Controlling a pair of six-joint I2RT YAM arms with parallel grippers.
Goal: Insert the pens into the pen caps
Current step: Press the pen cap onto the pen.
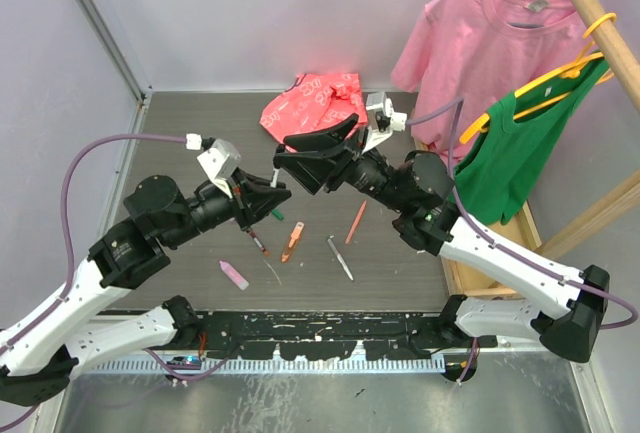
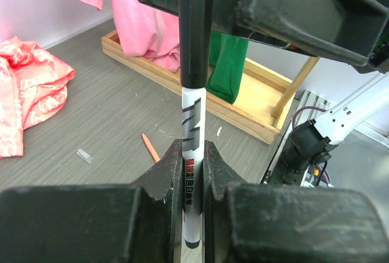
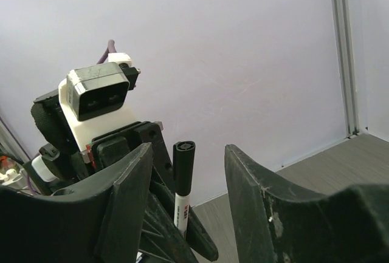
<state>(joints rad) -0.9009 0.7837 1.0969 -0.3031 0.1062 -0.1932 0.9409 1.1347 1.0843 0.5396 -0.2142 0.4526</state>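
Note:
My left gripper (image 2: 193, 151) is shut on a white marker (image 2: 192, 123), held upright above the table. A black pen cap (image 2: 194, 38) sits on the marker's upper end. My right gripper (image 3: 188, 150) stands open around that cap (image 3: 184, 164), with a gap on both sides. From above, the two grippers (image 1: 268, 193) (image 1: 290, 158) meet over the table's middle. On the table lie a green cap (image 1: 277, 215), a dark red pen (image 1: 258, 243), an orange pen (image 1: 292, 241), a salmon pen (image 1: 356, 221), a second white marker (image 1: 341, 258) and a pink highlighter (image 1: 233, 274).
A red patterned cloth (image 1: 312, 101) lies at the back of the table. A wooden rack (image 1: 590, 218) at the right carries a pink shirt (image 1: 470, 43) and a green shirt (image 1: 520, 143). Its wooden base (image 2: 243, 102) runs along the table's right side.

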